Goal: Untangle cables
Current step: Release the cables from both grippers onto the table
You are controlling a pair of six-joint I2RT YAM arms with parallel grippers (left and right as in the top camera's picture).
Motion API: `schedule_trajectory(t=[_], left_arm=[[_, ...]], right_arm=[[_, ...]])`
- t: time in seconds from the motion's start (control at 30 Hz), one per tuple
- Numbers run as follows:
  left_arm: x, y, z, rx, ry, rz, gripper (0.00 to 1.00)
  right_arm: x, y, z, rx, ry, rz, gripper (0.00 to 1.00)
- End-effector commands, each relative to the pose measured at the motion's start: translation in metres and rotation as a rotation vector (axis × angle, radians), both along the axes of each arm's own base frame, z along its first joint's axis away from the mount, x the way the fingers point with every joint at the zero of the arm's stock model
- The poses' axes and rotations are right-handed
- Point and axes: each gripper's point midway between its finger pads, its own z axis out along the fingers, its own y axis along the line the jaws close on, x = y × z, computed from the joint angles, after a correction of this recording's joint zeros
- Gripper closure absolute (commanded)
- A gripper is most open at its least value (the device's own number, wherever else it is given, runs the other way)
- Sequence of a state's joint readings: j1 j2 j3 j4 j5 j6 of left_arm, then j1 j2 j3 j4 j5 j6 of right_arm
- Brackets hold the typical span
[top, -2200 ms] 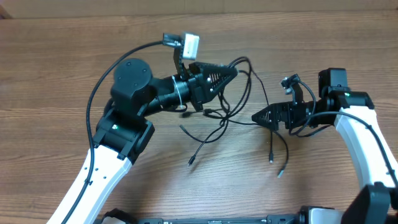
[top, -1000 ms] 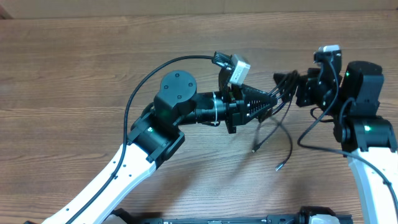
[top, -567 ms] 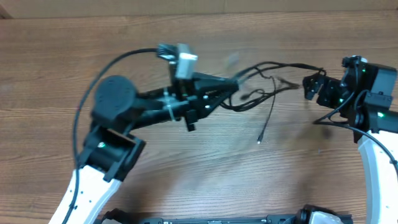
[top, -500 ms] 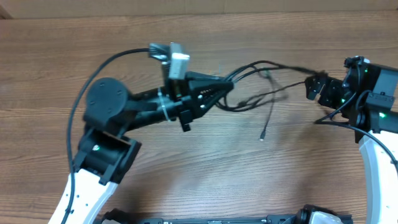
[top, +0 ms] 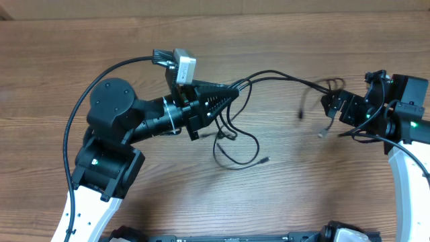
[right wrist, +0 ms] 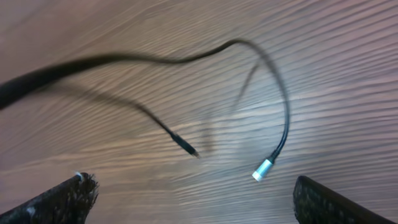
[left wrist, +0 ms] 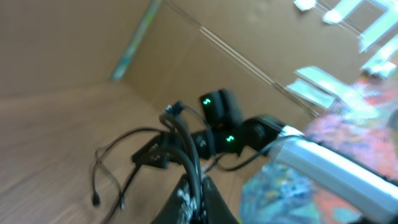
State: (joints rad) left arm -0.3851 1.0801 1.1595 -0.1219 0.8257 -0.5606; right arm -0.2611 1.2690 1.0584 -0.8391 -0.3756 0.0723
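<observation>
Drawing back with the thin black metal-tipped cables (top: 275,74) pinched in its closed tip, the left tool (top: 235,88) has pulled them free of the right tool (top: 331,107), now wide and empty, leaving loose plug ends just ahead of it over the wooden surface (top: 336,195), spread but probably not yet separated.

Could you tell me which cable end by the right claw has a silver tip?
The plug on the looping cable; the other tip is dark throughout.

The cables (top: 272,73) hang in the air from the left gripper (top: 234,88) toward the right gripper (top: 330,107).
</observation>
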Motion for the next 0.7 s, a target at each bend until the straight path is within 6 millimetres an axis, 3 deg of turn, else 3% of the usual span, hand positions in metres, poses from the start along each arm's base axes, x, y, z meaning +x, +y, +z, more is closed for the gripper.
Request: schedule_trajectory(t=[0.0, 0.03, 0.13, 0.2, 0.33, 0.4, 0.43, 0.67], left_arm=[[0.019, 0.012, -0.013, 0.086, -0.035, 0.132, 0.96], [0.027, 0.016, -0.026, 0.124, -0.001, 0.171, 0.94], [0.040, 0.018, -0.053, 0.182, 0.086, 0.218, 0.62], [0.045, 0.015, -0.062, 0.190, 0.117, 0.208, 0.50], [0.054, 0.012, -0.080, 0.220, 0.169, 0.209, 0.37], [0.058, 0.015, -0.090, 0.244, 0.196, 0.236, 0.18], [0.061, 0.019, -0.096, 0.264, 0.215, 0.266, 0.00], [0.068, 0.062, -0.147, 0.468, 0.356, 0.494, 0.00]], right_arm=[[-0.008, 0.033, 0.009, 0.176, -0.005, 0.102, 0.00], [-0.010, 0.038, 0.010, 0.205, 0.000, 0.116, 0.00], [-0.017, 0.052, 0.015, 0.285, 0.013, 0.157, 0.00], [-0.022, 0.056, 0.015, 0.313, 0.033, 0.164, 0.00], [-0.031, 0.060, 0.011, 0.329, 0.079, 0.165, 0.00], [-0.034, 0.068, 0.010, 0.330, 0.090, 0.187, 0.00], [-0.035, 0.073, 0.010, 0.331, 0.095, 0.203, 0.00], [-0.051, 0.131, 0.015, 0.369, 0.119, 0.404, 0.00]])
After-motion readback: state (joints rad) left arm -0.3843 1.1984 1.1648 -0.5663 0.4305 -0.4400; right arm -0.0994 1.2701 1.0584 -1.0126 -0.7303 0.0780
